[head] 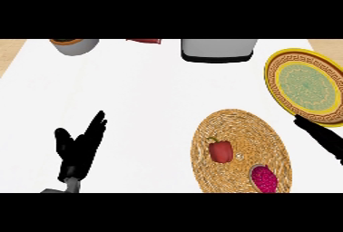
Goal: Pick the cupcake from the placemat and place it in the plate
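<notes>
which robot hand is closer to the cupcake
Right. The right robot hand sits just up-right of the cupcake, beside the placemat; the left robot hand rests far to its left.

The white counter [154, 99] carries a round woven placemat [234, 127] at the lower right, a yellow patterned plate [295, 58] at the right edge above it, a grey container [218, 49] at top centre, a small red object [144, 41] left of that, and a grey bowl [77, 46] at the upper left.

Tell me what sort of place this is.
Most likely a kitchen counter: a white worktop, a woven placemat holding a red pepper and a pink cupcake, and a patterned yellow plate nearby.
</notes>
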Available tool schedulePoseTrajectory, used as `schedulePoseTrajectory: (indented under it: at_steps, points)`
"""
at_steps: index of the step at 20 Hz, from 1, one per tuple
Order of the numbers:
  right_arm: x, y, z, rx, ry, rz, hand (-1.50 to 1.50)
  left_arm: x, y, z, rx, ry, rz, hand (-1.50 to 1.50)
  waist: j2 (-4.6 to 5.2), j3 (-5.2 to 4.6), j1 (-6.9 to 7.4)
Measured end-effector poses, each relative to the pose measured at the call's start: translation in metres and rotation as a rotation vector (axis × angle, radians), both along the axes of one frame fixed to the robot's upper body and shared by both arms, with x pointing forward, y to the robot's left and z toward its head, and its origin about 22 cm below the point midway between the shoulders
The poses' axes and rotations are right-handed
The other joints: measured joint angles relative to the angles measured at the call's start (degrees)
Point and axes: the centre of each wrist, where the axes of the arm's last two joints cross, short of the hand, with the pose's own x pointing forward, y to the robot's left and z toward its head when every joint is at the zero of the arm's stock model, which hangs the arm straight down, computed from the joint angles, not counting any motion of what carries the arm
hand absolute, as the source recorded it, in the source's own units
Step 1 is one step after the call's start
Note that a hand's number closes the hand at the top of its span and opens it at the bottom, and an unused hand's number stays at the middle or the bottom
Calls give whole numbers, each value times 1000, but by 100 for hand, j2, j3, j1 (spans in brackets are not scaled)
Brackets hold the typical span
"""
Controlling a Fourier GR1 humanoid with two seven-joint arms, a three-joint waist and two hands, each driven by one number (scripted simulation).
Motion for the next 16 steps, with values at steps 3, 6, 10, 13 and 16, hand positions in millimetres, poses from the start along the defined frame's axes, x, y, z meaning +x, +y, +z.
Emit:
schedulePoseTrajectory:
  at_steps: [3, 6, 10, 13, 16]
  points:
    - [-2, 7, -10, -37, 40, -7, -150, 1, 4, -2, 2, -6, 2, 0, -2, 6, 4]
    - [-7, 20, -21, -47, 83, 4, -150, 4, 2, -3, 2, -3, 5, 0, -3, 8, 0]
    - [-9, 30, -35, -46, 111, 12, -150, 3, -3, -3, 2, -9, 4, 0, -2, 9, 5]
    - [-13, 31, -34, -41, 113, 16, -150, 4, 1, -3, 5, -12, 0, 0, -3, 8, -2]
    - [-9, 41, -37, -71, 107, 6, -150, 1, -1, -2, 1, -17, -2, 0, -1, 7, 10]
